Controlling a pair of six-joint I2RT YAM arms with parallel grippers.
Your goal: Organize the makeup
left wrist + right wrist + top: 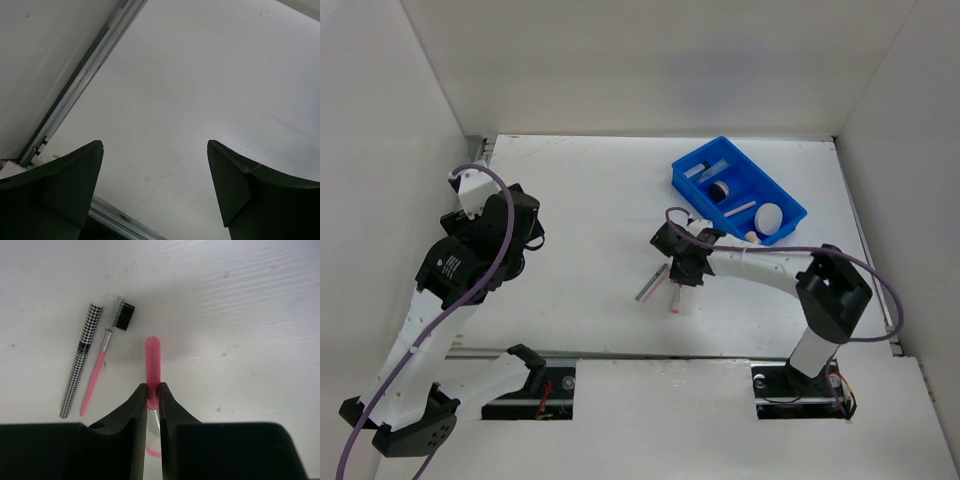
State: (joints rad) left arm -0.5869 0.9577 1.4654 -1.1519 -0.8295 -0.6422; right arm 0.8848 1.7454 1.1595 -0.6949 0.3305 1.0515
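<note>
Our right gripper has its fingers pinched almost together on the pink stick, gripping it partway along so that the rounded end juts out ahead. The stick sits over the table, well short of the blue tray. We cannot tell whether it has been lifted or is touching the surface.

Just to its left lie the houndstooth pencil and the brow brush, side by side and nearly touching. The puff and the compact are already in tray compartments.

We judge the stick to be light, stiff and smooth (a glossy plastic, by the look of it), so it could pivot or slide in a two-point pinch. A firm hold near the middle should keep it level. The pencil and brush are thin and lie flat, so the fingers would have to close across their width, low to the table, at mid-length.

Our left gripper is spread wide over bare table with nothing between its fingers.
</note>
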